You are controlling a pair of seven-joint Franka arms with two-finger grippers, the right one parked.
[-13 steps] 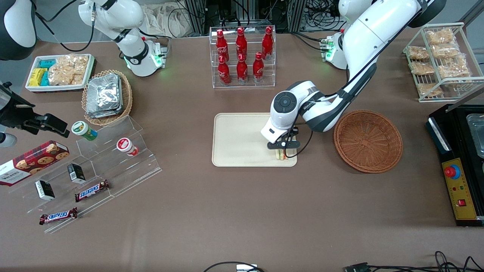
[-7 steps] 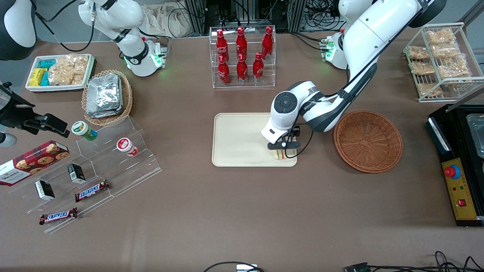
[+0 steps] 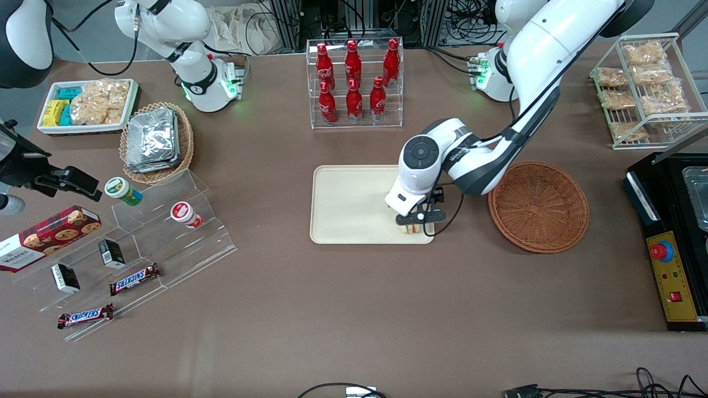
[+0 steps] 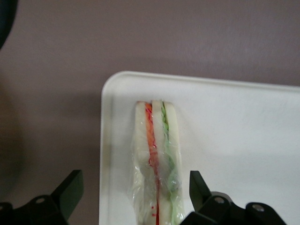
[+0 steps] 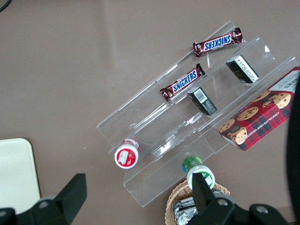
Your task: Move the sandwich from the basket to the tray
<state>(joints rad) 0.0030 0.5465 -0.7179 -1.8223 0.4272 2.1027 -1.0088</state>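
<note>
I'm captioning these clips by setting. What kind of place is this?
Probably a robotics lab staged as a snack counter: cola bottles in a clear rack and candy bars on steps. The gripper, open, hangs over the sandwich on the tray.

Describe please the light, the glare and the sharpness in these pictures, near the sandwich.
Front view: even overhead light; the arm hides most of the sandwich on the tray. Left wrist view: soft light, the sandwich's wrap shines a little; the open claw stands apart from it, its dark fingers look slightly blurred.
</note>
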